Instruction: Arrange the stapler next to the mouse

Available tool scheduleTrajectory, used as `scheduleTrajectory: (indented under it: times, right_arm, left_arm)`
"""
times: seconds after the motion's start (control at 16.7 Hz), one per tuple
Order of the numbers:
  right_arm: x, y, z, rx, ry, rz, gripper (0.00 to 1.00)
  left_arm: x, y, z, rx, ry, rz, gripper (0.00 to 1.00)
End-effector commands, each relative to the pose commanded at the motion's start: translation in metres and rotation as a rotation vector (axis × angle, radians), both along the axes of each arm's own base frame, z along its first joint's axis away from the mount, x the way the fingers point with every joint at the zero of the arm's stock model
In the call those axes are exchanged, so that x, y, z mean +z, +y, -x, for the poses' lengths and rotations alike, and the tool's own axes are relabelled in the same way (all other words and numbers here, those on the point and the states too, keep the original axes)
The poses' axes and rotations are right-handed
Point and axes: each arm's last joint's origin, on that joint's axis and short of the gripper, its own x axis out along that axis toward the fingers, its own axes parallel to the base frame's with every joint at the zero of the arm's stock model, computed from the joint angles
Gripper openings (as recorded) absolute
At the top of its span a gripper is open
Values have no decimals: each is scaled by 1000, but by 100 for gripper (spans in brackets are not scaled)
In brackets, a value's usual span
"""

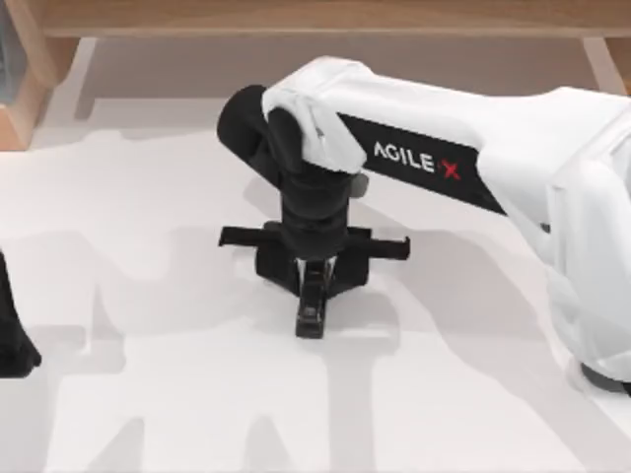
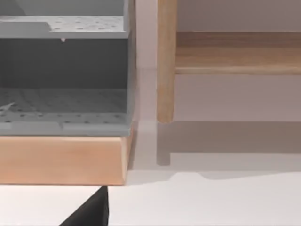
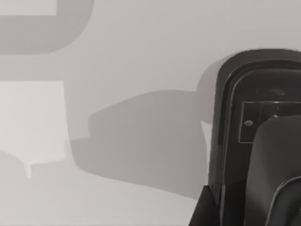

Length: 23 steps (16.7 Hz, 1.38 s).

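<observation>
My right arm reaches in from the right to the middle of the table, and its gripper point(image 1: 314, 281) points straight down. The narrow black stapler point(image 1: 311, 313) sticks out toward the front edge from between the fingers, which stand close against its sides. In the right wrist view the stapler point(image 3: 244, 117) is a dark rounded bar with faint grey marks, partly covered by one of the fingers point(image 3: 277, 174). The mouse is hidden. My left gripper point(image 1: 12, 340) is parked at the table's left edge.
A wooden shelf unit with grey perforated trays point(image 2: 66, 103) stands at the back left, beside a wooden post point(image 2: 165, 61). A wooden rail point(image 1: 315, 18) runs along the back of the white table point(image 1: 473, 394).
</observation>
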Motion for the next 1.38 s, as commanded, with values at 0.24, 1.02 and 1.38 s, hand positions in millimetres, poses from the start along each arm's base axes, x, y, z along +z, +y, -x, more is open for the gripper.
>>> scheduleTrajectory:
  times: [0.24,1.02,1.38]
  right_arm:
    - [0,0,0,0,0,0,0]
    - [30,-1,-1,-4,-1,0,0]
    - [41,-15,-11,8,-25,-21,0]
  left_arm:
    - [0,0,0,0,0,0,100]
    - [0,0,0,0,0,0,100]
    - [0,0,0,0,0,0,100]
